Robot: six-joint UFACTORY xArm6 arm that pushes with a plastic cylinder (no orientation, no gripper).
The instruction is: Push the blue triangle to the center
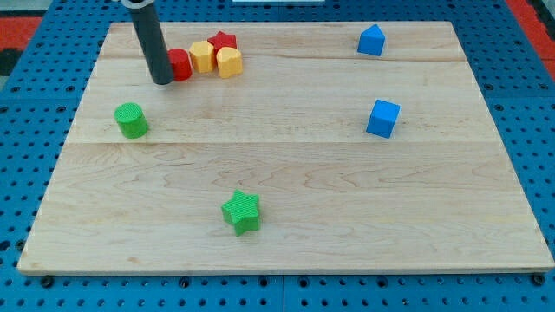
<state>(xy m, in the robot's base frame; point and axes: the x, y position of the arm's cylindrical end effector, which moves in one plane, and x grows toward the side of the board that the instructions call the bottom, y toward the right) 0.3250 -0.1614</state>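
Observation:
The blue triangle sits near the view's top right of the wooden board. A blue cube lies below it at the right of the middle. My tip is at the view's upper left, touching the left side of a red round block. The tip is far to the left of the blue triangle.
Right of the red round block sit a yellow hexagon, a red star and a yellow block, clustered together. A green cylinder is at the left. A green star is at the bottom middle.

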